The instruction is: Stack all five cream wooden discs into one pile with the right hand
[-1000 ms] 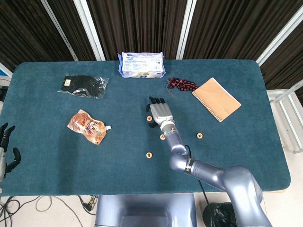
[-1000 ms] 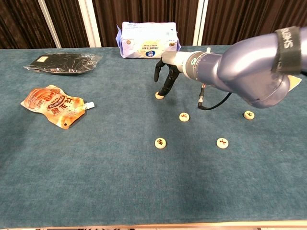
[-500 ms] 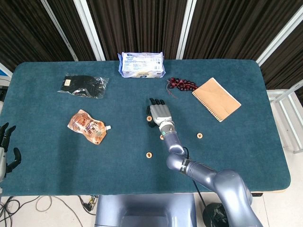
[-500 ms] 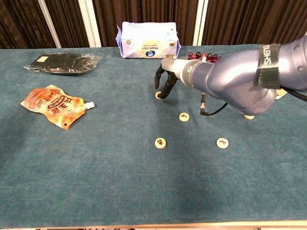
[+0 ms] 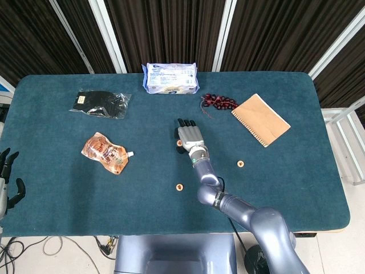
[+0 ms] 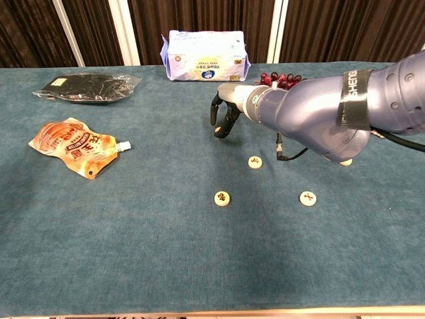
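Right hand | fingers curled down over far cream wooden disc, disc hidden, grip cannot be told | three cream wooden discs seen nearer robot, apart, unstacked | left hand idle above table's left end, right nearer.

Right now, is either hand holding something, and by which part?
Cannot tell for the right hand: its curled fingers hide what they may grip. The left hand holds nothing.
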Motion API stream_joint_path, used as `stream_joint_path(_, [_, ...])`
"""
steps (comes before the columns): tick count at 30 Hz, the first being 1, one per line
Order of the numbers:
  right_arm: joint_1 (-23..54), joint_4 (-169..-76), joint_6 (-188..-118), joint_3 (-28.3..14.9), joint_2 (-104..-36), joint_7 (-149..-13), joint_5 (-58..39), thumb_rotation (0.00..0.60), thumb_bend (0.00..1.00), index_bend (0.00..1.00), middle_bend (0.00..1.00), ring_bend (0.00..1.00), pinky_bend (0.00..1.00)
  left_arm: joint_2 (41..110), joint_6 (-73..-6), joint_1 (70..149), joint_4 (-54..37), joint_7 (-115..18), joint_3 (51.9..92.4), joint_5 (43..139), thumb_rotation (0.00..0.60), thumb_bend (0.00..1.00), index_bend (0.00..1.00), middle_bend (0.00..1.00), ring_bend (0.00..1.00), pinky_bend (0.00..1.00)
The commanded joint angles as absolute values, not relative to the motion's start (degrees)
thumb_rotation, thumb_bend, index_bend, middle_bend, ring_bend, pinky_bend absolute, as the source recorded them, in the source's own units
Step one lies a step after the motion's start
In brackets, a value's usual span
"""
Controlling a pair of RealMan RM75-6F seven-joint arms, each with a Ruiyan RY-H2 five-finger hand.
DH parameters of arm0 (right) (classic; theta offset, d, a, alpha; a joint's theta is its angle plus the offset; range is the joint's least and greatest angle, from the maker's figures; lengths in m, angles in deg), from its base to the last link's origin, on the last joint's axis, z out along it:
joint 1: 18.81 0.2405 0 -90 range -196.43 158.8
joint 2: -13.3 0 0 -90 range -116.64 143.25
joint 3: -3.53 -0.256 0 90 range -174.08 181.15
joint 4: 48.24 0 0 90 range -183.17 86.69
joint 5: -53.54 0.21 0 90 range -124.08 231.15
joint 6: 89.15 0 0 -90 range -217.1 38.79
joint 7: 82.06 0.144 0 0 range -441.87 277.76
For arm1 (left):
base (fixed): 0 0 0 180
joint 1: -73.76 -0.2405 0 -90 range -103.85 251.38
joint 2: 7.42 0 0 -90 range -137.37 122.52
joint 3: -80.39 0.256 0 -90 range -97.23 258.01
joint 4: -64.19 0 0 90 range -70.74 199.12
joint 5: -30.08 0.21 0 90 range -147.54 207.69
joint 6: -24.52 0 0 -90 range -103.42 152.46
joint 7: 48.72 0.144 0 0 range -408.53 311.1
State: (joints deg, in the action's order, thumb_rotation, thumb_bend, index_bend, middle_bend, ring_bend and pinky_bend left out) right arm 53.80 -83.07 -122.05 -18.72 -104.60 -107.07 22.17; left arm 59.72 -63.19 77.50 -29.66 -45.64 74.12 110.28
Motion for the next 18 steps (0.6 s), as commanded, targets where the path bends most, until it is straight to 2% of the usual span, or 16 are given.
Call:
stream_joint_path(1, [54.1,-82.1,-121.5,-19.2,-105.2,-107.1,21.9,0.6,0.41,0.43,0.0,0.0,0.0,59.7,-63.2,77.5,-29.6,-45.6,74.1,110.3,0.6,0.62,0.12,0.0,0.0,0.0])
stream_joint_path(18, [53.6,-78.9,-120.0,-20.7,-106.5,-107.3,20.7,0.6,0.42,0.47,0.0,0.0,0.0,59.6,-63.1,77.5,-29.7,-45.7,74.1,110.1,0.6,0.62,0.13,0.0,0.0,0.0])
